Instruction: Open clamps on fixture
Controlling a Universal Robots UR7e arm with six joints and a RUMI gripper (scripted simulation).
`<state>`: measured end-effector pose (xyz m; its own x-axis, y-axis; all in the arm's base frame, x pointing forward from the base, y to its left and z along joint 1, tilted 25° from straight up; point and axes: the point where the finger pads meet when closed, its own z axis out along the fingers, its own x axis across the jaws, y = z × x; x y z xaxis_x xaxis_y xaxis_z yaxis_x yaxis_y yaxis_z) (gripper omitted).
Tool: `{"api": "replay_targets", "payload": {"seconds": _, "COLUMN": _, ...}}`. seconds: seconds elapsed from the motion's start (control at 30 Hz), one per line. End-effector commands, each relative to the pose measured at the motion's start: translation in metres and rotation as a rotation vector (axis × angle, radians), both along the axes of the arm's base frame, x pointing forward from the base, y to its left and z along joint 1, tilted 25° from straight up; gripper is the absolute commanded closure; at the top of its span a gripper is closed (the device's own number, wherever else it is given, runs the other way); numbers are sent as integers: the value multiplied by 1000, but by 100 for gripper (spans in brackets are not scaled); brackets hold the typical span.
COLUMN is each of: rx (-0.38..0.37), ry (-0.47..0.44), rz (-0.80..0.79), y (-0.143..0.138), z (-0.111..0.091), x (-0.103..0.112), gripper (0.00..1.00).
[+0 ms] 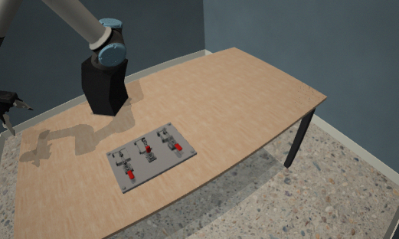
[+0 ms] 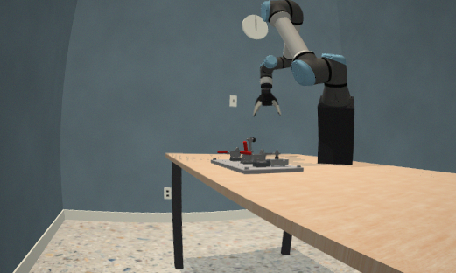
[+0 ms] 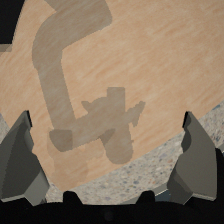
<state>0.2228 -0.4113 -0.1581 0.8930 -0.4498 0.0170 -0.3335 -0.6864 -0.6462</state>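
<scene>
A grey fixture plate [image 1: 157, 167] [image 2: 230, 165] lies on the wooden table [image 1: 224, 99] [image 2: 379, 197] and carries three toggle clamps with red handles. The left clamp's handle [image 1: 131, 175] and the right clamp's handle [image 1: 178, 147] lie flat. The middle clamp's handle [image 1: 148, 148] [image 2: 246, 145] stands upright. My gripper [image 1: 15, 115] [image 2: 266, 113] [image 3: 107, 112] is open and empty. It hangs high above the table's far left corner, well away from the fixture. The wrist view shows only bare table, floor and the arm's shadow between my fingers.
The arm's black base [image 1: 103, 90] [image 2: 335, 131] stands on the table behind the fixture. The table edge and speckled floor [image 1: 293, 199] lie in front. Walls close the room at the back and left.
</scene>
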Motion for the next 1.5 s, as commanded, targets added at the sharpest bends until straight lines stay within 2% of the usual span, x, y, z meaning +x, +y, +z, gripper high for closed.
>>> {"api": "replay_targets", "payload": {"seconds": 0.0, "rx": -9, "ry": 69, "rz": -48, "y": 16, "z": 24, "x": 30, "gripper": 0}}
{"api": "replay_targets", "payload": {"seconds": 0.1, "rx": -14, "ry": 114, "rz": -83, "y": 30, "z": 40, "x": 50, "gripper": 0}}
{"api": "replay_targets", "payload": {"seconds": 0.17, "rx": -14, "ry": 114, "rz": -83, "y": 30, "z": 40, "x": 50, "gripper": 0}}
{"api": "replay_targets", "payload": {"seconds": 0.33, "rx": -25, "ry": 191, "rz": -155, "y": 63, "z": 68, "x": 87, "gripper": 0}}
{"api": "replay_targets", "payload": {"seconds": 0.37, "rx": -25, "ry": 191, "rz": -155, "y": 63, "z": 68, "x": 87, "gripper": 0}}
{"api": "replay_targets", "payload": {"seconds": 0.47, "rx": -34, "ry": 236, "rz": -205, "y": 88, "z": 86, "x": 109, "gripper": 0}}
{"api": "replay_targets", "payload": {"seconds": 0.6, "rx": -39, "ry": 265, "rz": -240, "y": 106, "z": 98, "x": 123, "gripper": 0}}
{"api": "replay_targets", "payload": {"seconds": 0.67, "rx": -45, "ry": 292, "rz": -277, "y": 126, "z": 109, "x": 136, "gripper": 0}}
{"api": "replay_targets", "payload": {"seconds": 0.73, "rx": -45, "ry": 292, "rz": -277, "y": 126, "z": 109, "x": 136, "gripper": 0}}
{"api": "replay_targets", "payload": {"seconds": 0.83, "rx": -52, "ry": 329, "rz": -335, "y": 158, "z": 125, "x": 153, "gripper": 0}}
{"api": "replay_targets", "payload": {"seconds": 0.97, "rx": -56, "ry": 351, "rz": -375, "y": 180, "z": 135, "x": 163, "gripper": 0}}
{"api": "replay_targets", "payload": {"seconds": 1.13, "rx": -60, "ry": 389, "rz": -454, "y": 227, "z": 153, "x": 178, "gripper": 0}}
{"api": "replay_targets", "payload": {"seconds": 1.17, "rx": -60, "ry": 389, "rz": -454, "y": 227, "z": 153, "x": 178, "gripper": 0}}
{"api": "replay_targets", "payload": {"seconds": 1.23, "rx": -60, "ry": 404, "rz": -494, "y": 250, "z": 161, "x": 183, "gripper": 0}}
{"api": "replay_targets", "payload": {"seconds": 1.3, "rx": -60, "ry": 404, "rz": -494, "y": 250, "z": 161, "x": 183, "gripper": 0}}
{"api": "replay_targets", "payload": {"seconds": 1.4, "rx": -57, "ry": 424, "rz": -551, "y": 284, "z": 171, "x": 188, "gripper": 0}}
{"api": "replay_targets", "payload": {"seconds": 1.47, "rx": -55, "ry": 430, "rz": -569, "y": 295, "z": 174, "x": 189, "gripper": 0}}
